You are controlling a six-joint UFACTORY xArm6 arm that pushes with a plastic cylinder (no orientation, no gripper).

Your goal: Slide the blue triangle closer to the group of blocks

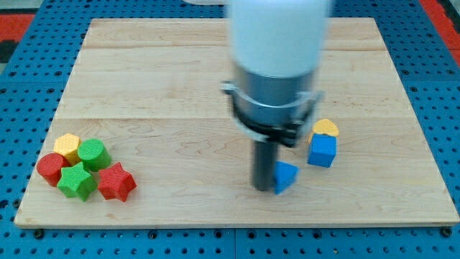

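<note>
The blue triangle (286,175) lies on the wooden board at the lower middle-right. My tip (264,188) stands right at its left side, touching or nearly touching it. The group of blocks sits at the view's lower left: a yellow hexagon (67,146), a green cylinder (93,154), a red cylinder (51,167), a green star (76,181) and a red star (116,181). The arm's blurred white and grey body rises from the rod to the view's top.
A blue cube (322,150) and a yellow block (325,128) sit just right of the rod, above the blue triangle. The wooden board (180,86) lies on a blue pegboard; its bottom edge runs close below the blocks.
</note>
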